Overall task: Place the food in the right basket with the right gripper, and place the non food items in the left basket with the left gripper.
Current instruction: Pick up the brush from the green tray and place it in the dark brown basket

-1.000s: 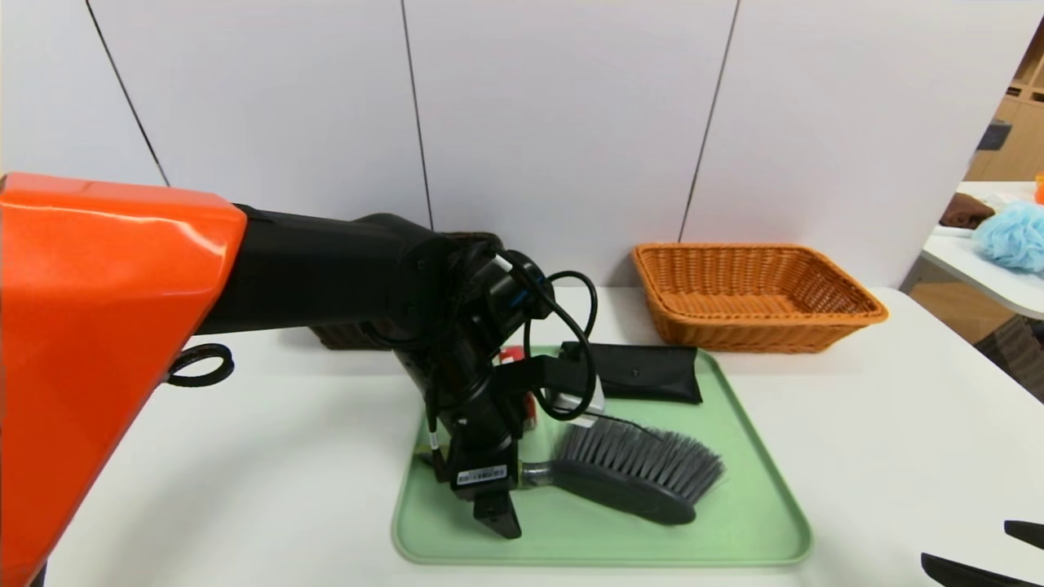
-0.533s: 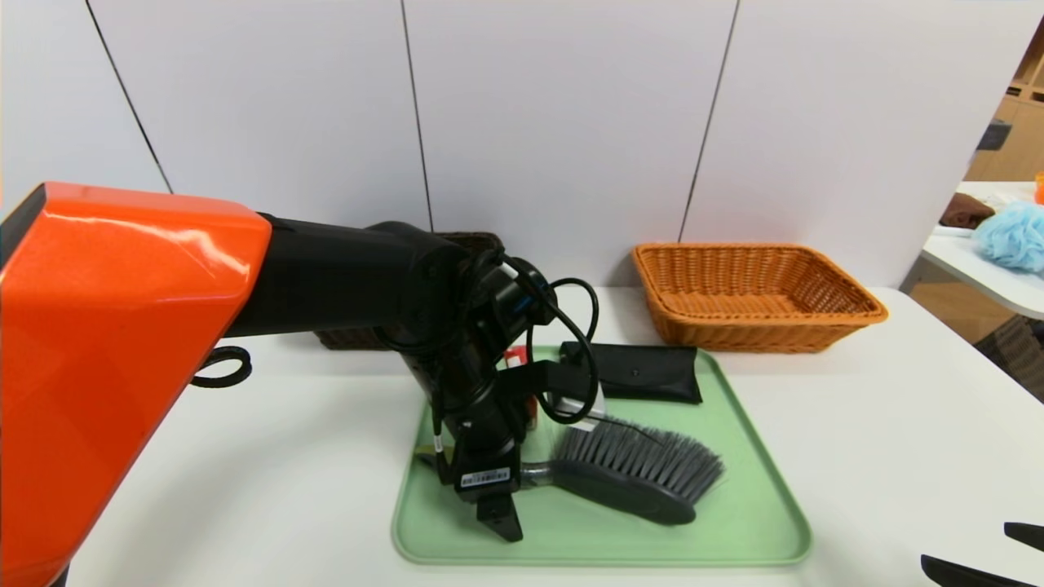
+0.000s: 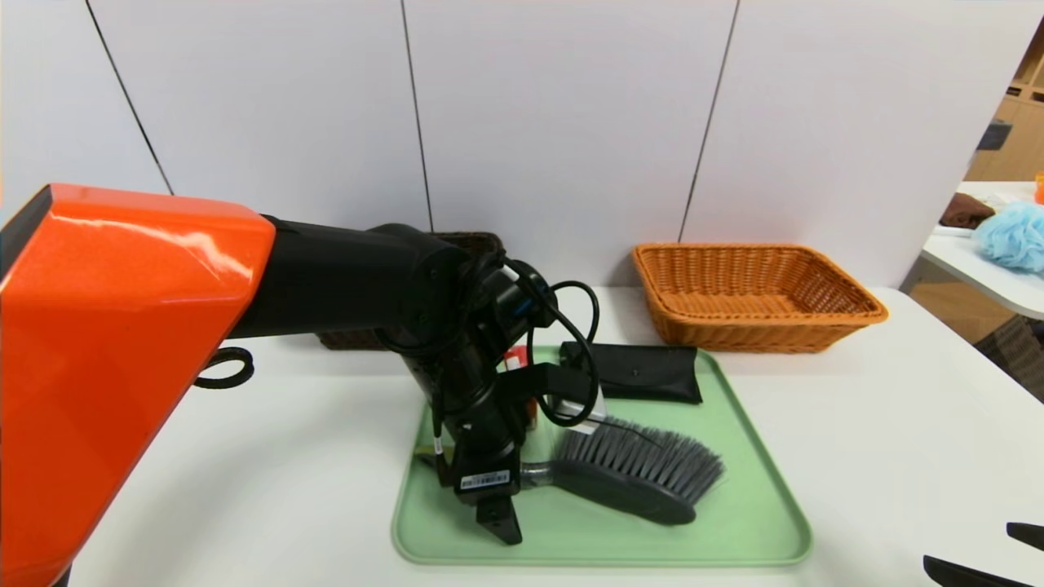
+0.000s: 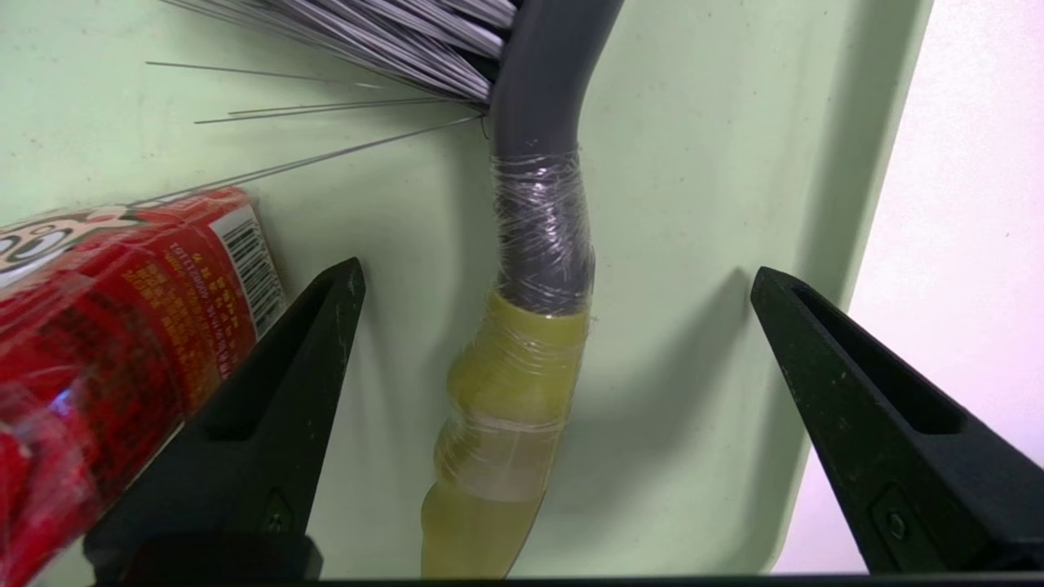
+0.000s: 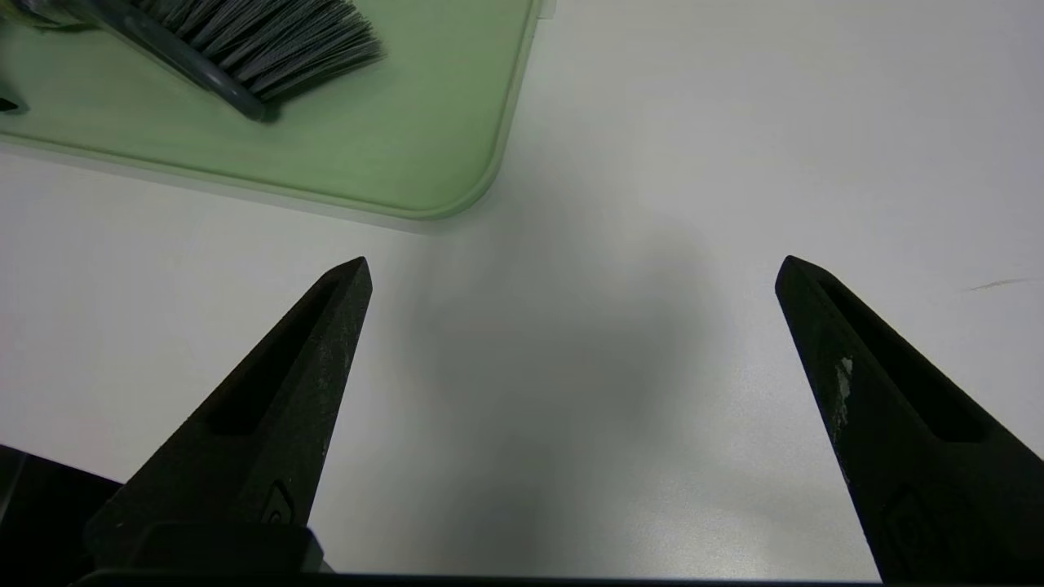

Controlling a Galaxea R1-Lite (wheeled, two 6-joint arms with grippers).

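With the green tray [image 3: 763,522] as the clock face and twelve at its far edge, the left hand [image 4: 559,273] straddles the olive-green handle of a dark grey brush [image 3: 624,489] toward nine o'clock, its two fingers wide apart and the handle lying loose between them. The tray, flat on the white table [image 3: 245,489], holds three goods: the brush, its handle end at nine and its bristled head toward four; a red carton [image 4: 122,326] at about eleven, near one finger of the left hand and partly hidden by the arm in the head view; and a flat black pouch [image 3: 644,373] just past twelve, its snap flap down.

Beyond the tray at one o'clock sits the orange wicker basket [image 3: 758,334], its woven floor in plain sight. At about ten, the dark brown wicker basket [image 3: 351,338] stands largely behind the orange-shelled left arm, which hides its contents. The right hand [image 5: 571,273] is poised off the tray between three and four, fingers spread wide above the table. On a separate surface at two o'clock lie a light blue mesh puff [image 3: 1015,236] and a brown cloth [image 3: 966,210].
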